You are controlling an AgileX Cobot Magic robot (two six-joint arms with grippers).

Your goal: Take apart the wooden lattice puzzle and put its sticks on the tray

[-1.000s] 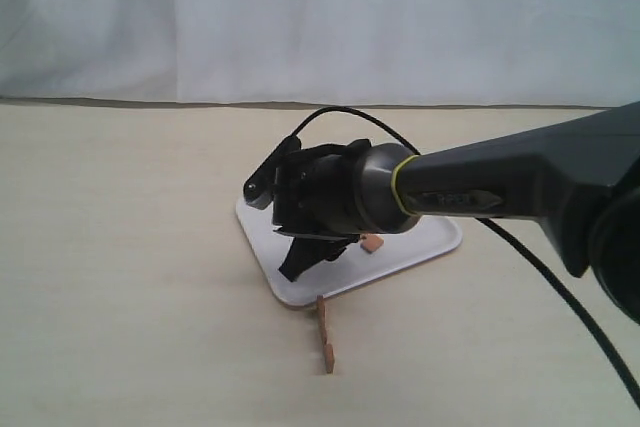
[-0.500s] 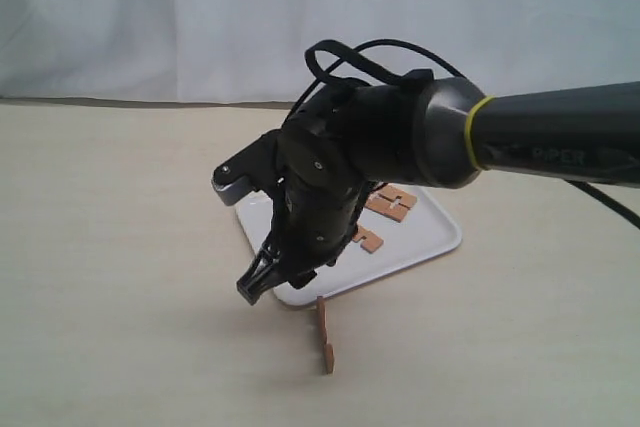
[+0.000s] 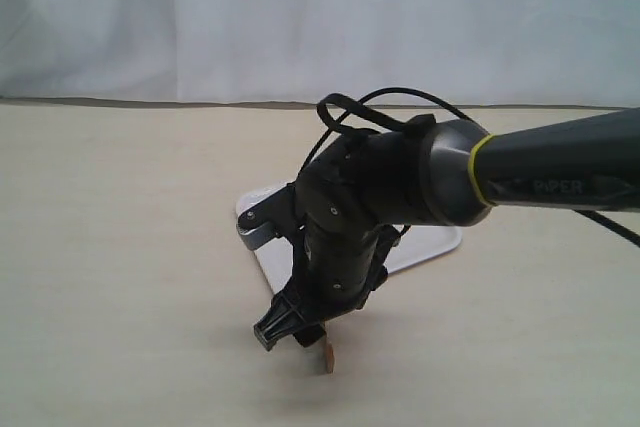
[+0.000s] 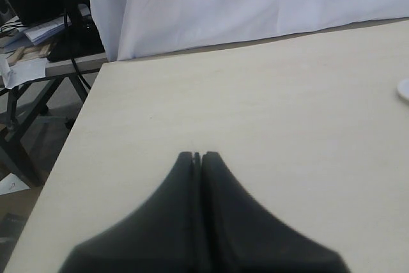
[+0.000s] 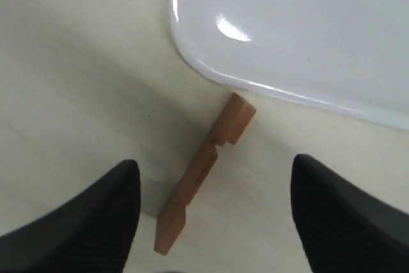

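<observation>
Right claw (image 5: pixel 214 165) spread wide over a short reddish-brown notched wooden stick (image 5: pixel 192 187)

The stick is flat on the pale beige counter (image 3: pixel 120 247), right in the gap between the two black fingers (image 5: pixel 83 222) and touching neither. Its far end sits just beside the rounded corner of the white rectangular plastic tray (image 5: pixel 287 30); can't tell if it actually touches the rim. From the outside camera the arm hides most of the tray, and only the stick's tip pokes out under the claw. The left claw (image 4: pixel 198 156) is pinched shut on nothing, well off over bare counter. A white curtain (image 3: pixel 320 17) hangs along the back. There's loads of free counter on the near and left sides of the tray, and the counter's side edge shows in the left wrist view.
</observation>
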